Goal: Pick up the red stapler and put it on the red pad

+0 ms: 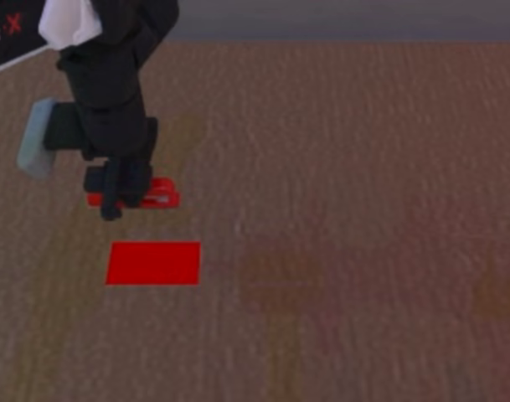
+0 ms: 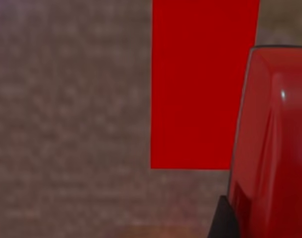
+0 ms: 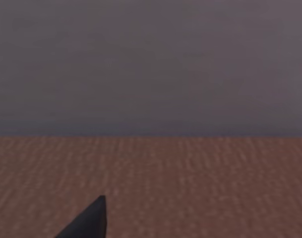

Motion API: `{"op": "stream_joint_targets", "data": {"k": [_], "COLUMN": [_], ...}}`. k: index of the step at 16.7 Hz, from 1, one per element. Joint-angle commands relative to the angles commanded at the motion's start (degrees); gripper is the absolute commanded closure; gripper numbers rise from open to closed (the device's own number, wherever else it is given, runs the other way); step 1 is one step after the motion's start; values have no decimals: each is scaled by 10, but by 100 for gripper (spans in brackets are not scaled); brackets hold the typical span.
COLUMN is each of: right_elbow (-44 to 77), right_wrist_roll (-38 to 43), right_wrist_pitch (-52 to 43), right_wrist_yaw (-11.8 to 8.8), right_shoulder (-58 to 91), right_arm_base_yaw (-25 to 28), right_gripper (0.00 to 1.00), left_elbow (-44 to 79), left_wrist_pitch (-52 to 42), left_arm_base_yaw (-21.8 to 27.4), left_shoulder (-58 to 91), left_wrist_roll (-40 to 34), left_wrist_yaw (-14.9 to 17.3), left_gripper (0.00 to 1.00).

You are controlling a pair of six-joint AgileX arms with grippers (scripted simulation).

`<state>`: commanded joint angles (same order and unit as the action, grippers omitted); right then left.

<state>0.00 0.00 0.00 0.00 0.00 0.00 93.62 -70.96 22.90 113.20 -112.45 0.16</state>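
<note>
Left arm: it reaches down over the left part of the surface (image 1: 347, 209), with the left gripper (image 1: 121, 197) directly over the red stapler (image 1: 154, 194).
Fingers of the left gripper: the dark fingers (image 1: 112, 197) hold the stapler at its left portion. In the left wrist view the stapler (image 2: 270, 148) fills one side of the picture very close up, with a dark finger tip (image 2: 222, 220) against its edge.
Red stapler: the left gripper holds it above the surface at the left, its long axis running left to right across the top view. Its right end shows clear of the gripper.
Red pad: the red pad (image 1: 153, 263) lies flat on the surface just nearer the top view's lower edge than the stapler, close but apart from it. Its long side runs parallel to the stapler. The left wrist view shows the pad (image 2: 203, 84) just beyond the stapler.
Deciding relation: judged from this, the pad sits a short way from the fingers, crosswise to the stapler's long axis, so a brief shift should serve. The left arm is plainly the nearer one.
Right arm: it is out of the top view. Its wrist view shows only one dark finger tip (image 3: 89, 220) over bare surface, so its opening cannot be told.
Writing: a white "E" and a red "X" show on a dark part of the left arm (image 1: 7, 38) at the top left corner.
</note>
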Motion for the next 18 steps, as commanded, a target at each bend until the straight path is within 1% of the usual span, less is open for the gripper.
{"op": "stream_joint_targets", "data": {"k": [2,4,9,11,16,18], "right_elbow": [0,0,0,0,0,0], "right_wrist_roll": [0,0,0,0,0,0], "right_wrist_pitch": [0,0,0,0,0,0], "right_wrist_yaw": [0,0,0,0,0,0], "right_shoulder": [0,0,0,0,0,0], "right_arm_base_yaw": [0,0,0,0,0,0], "right_gripper": [0,0,0,0,0,0], "left_elbow": [-3,-19,-107,-137,-150,-150], "left_wrist_pitch": [2,23,158,195,209,209], "left_arm_base_yaw": [3,3,-1,-1,-1,-1], "left_shoulder": [1,7,41,54,59,59], "left_wrist_roll": [2,2,2,2,2,2], "left_wrist_yaw": [0,0,0,0,0,0], "left_gripper": [100,100,100,100,100,85]}}
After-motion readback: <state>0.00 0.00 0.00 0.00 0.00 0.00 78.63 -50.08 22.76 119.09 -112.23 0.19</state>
